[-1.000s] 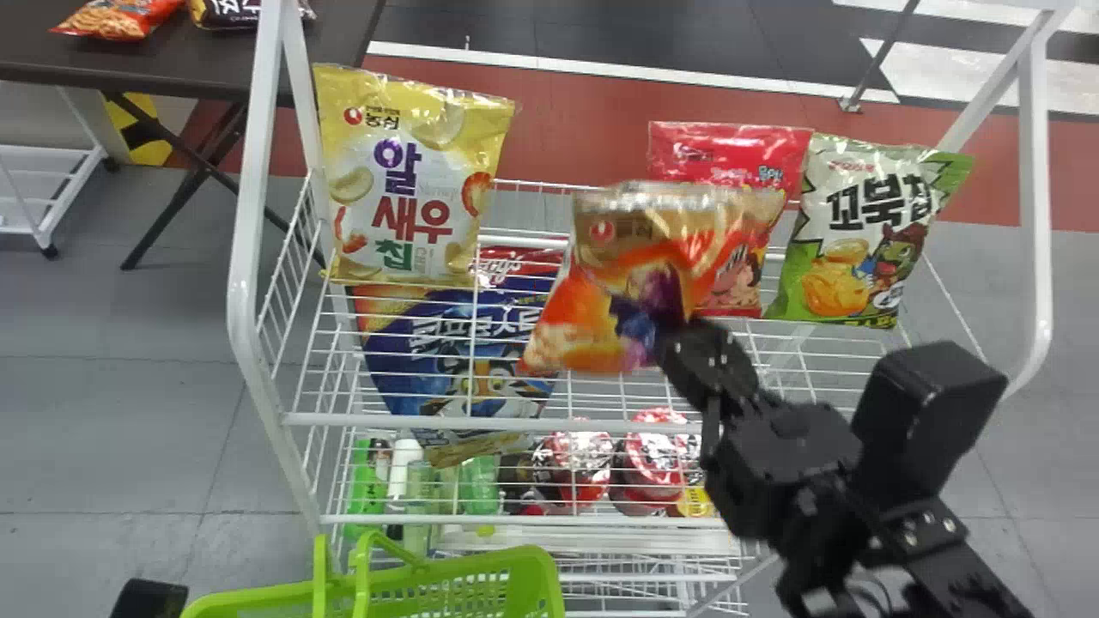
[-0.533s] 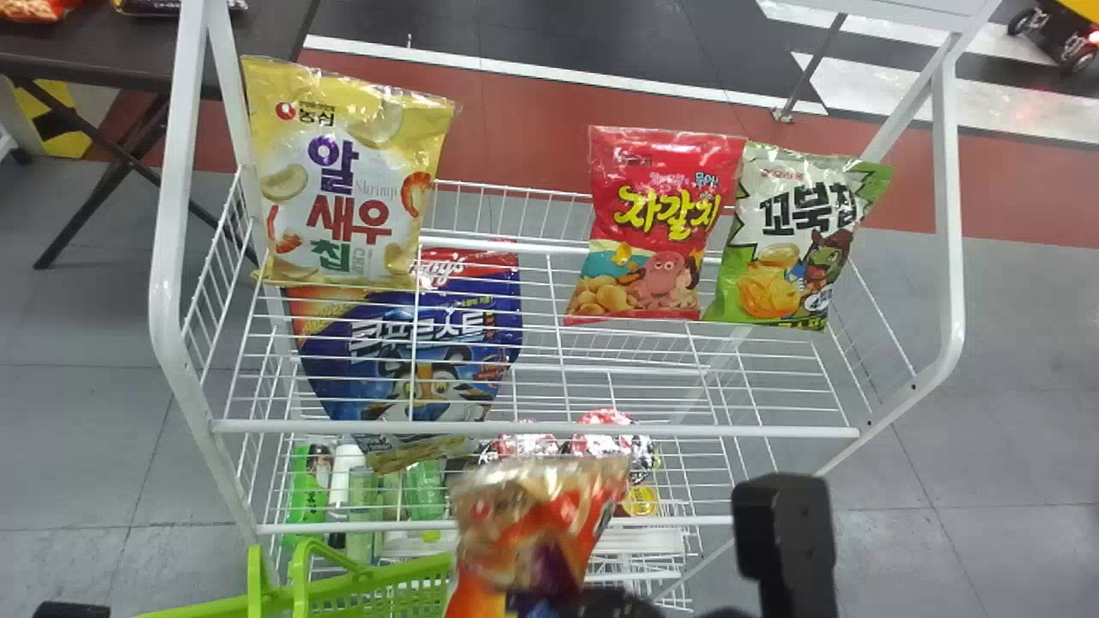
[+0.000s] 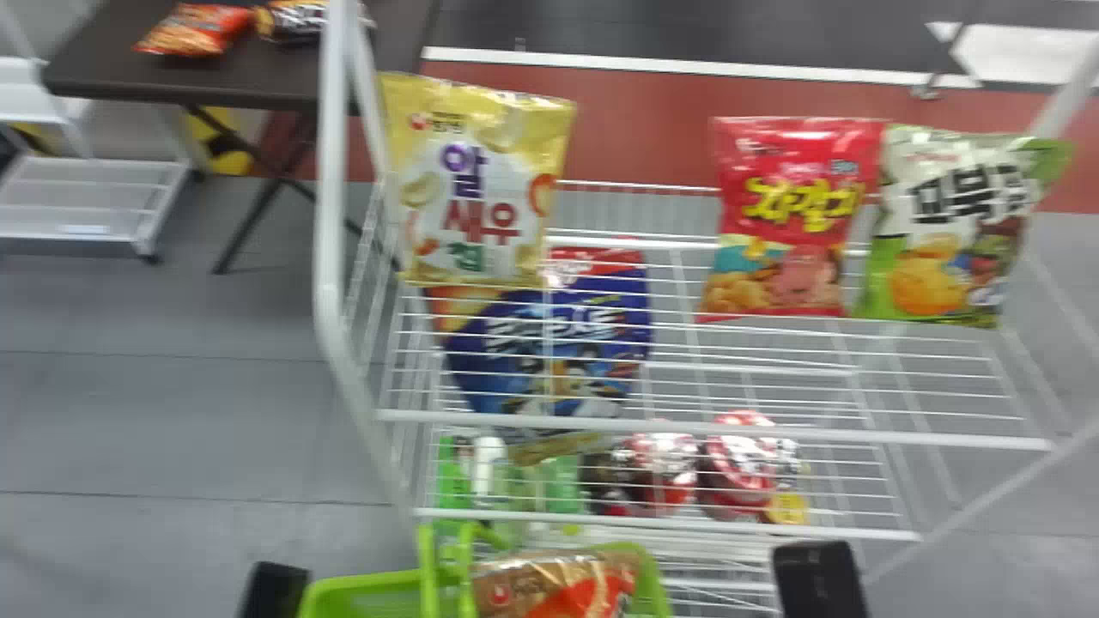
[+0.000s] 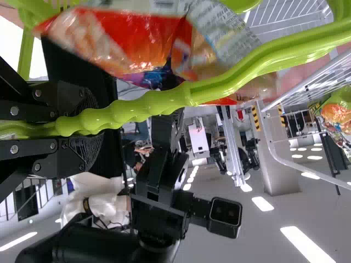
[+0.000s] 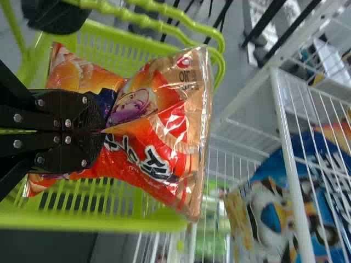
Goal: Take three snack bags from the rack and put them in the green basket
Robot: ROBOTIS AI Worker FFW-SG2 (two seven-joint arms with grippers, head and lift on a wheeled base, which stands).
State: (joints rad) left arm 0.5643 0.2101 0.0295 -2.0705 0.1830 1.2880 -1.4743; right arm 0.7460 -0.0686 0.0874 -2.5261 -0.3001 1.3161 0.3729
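At the head view's bottom edge, dark parts of my left gripper [image 3: 273, 590] and right gripper [image 3: 820, 579] flank the green basket [image 3: 657, 592]. The orange snack bag [image 3: 558, 588] is at the basket's opening. The left gripper [image 4: 90, 125] is closed around the basket's handle [image 4: 164, 103] in the left wrist view. In the right wrist view, the right gripper [image 5: 103, 131] pinches the middle of the orange bag [image 5: 164, 131], over the basket [image 5: 109, 220]. On the rack hang a yellow bag [image 3: 481, 180], a red bag [image 3: 790, 215] and a green-and-white bag [image 3: 953, 223].
A blue bag [image 3: 549, 352] sits behind the wires of the white rack [image 3: 713, 427]. Bottles and red-topped cups [image 3: 743, 463] stand lower. Two more bags lie on a dark table [image 3: 112, 73] at the back left.
The orange bag, in my right gripper, has come down and toward me from in front of the rack to the basket. The head view has shifted sideways, first one way, then back.
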